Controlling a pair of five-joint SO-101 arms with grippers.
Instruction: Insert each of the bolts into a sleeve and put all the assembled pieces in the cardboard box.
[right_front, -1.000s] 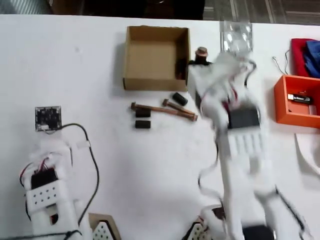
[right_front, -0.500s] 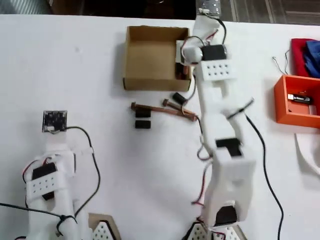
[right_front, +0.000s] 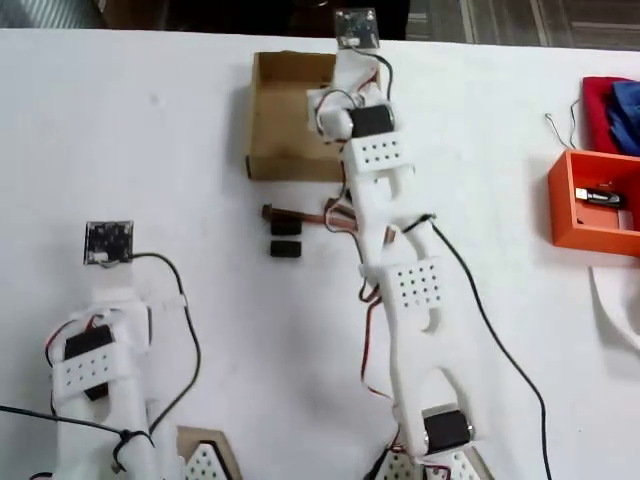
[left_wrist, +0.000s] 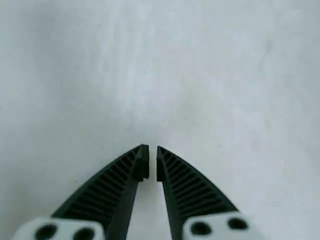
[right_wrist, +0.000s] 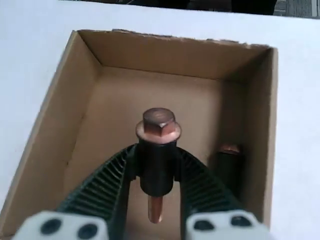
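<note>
High view: showing the right arm (right_front: 385, 230) stretched over the box (right_front: 285, 110) at 12 o'clock, with loose bolts (right_front: 300, 215) and sleeves (right_front: 285, 226) at the box's 6 o'clock.

Left wrist view: holding the left gripper (left_wrist: 150, 162) pressed together, empty, over the table (left_wrist: 160, 60).

Right wrist view: pinching a sleeved bolt (right_wrist: 157, 150) in the right gripper (right_wrist: 157, 160) above the box floor, beside another sleeved bolt (right_wrist: 229, 162) inside.

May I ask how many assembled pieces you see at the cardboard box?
2. One piece is clamped in the right hand over the cardboard box; the other piece stands inside it, by a side wall. The hand may hide more.
</note>
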